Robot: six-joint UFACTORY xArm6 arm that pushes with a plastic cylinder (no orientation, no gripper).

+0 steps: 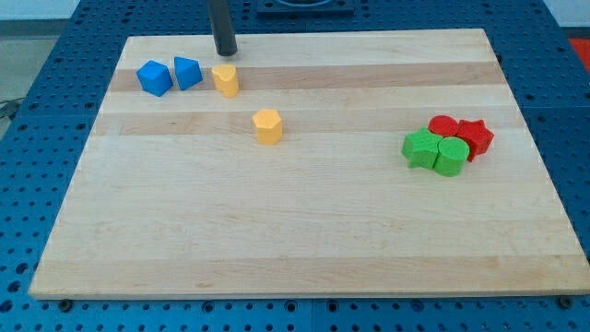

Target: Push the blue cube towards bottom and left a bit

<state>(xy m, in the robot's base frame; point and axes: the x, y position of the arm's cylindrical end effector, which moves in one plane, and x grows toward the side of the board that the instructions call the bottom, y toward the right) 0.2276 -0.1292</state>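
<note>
My tip (225,53) is resting near the top edge of the wooden board (295,231), toward its top-left corner, just above the yellow block (226,80) and touching none of the blocks; it is a plain rod with no jaws, so it is gripping nothing. The blue cube (155,77) is sitting close to the top-left corner, just beside a second blue block (188,73) on its right; the yellow block is lying just right of that one. Another yellow block (267,126) is standing apart, lower and nearer the middle. Toward the right edge, two green blocks (420,148) (451,157) are crowding against a red block (444,126) and a red star-like block (475,136).
</note>
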